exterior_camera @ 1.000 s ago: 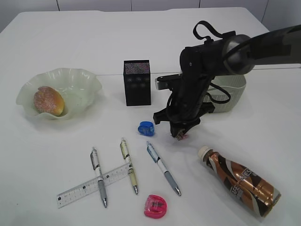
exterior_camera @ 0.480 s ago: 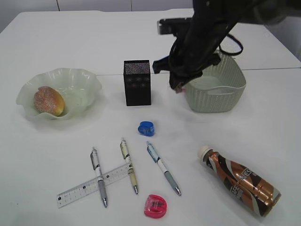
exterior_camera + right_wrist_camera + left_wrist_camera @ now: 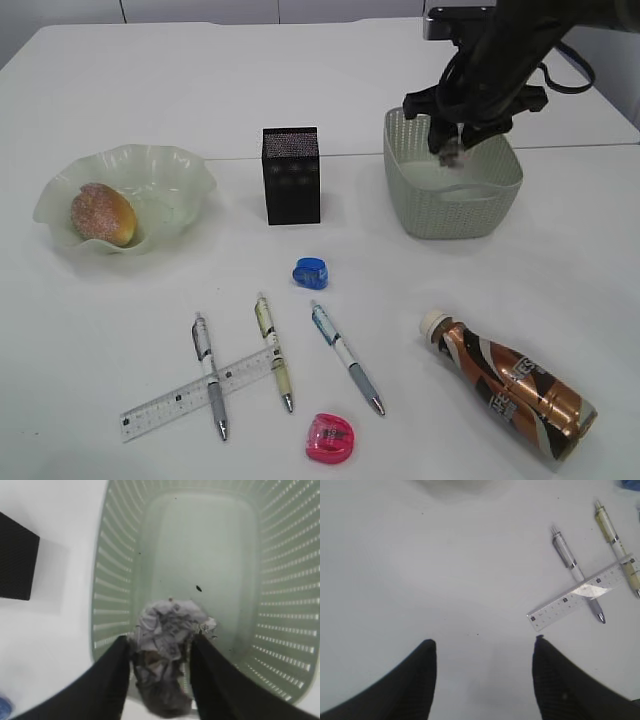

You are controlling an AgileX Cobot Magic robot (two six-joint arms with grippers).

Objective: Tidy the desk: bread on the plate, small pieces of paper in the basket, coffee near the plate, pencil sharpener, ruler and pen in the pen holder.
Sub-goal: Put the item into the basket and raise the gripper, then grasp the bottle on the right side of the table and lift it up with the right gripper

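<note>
Releasing crumpled paper (image 3: 167,630) above basket (image 3: 415,205), right pincer (image 3: 159,667) opening. Left pincer (image 3: 482,677) open, empty. Risk: paper sticks to fingers, drops outside rim.

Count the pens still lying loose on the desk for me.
3, all in front of the pen holder: the left pen lies across the ruler, the middle pen crosses its right end, the right pen lies apart. None appears hidden.
</note>
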